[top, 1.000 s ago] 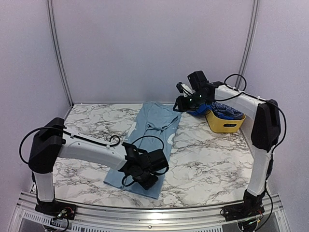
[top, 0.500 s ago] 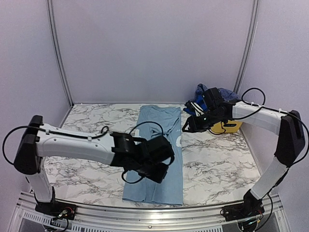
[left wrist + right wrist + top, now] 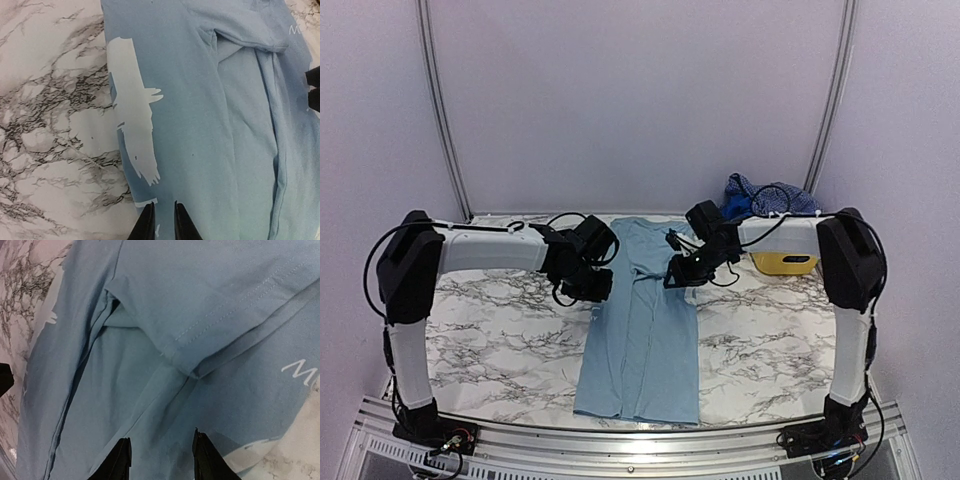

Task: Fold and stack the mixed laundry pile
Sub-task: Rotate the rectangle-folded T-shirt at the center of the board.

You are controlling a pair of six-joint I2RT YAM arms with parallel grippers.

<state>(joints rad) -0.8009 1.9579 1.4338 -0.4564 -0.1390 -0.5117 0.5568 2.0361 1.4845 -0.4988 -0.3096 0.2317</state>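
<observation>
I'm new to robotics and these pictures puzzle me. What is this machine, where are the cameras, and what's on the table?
Two robot arms are bolted to a marble table. One picture looks down from above and behind; the other two come from wrist cameras. A pale blue T-shirt lies folded lengthwise between them. The left end effector, jaws slightly apart, and the right end effector, jaws wider, are over its edges; neither seems to hold anything. A yellow basket at back right holds blue garments.
</observation>
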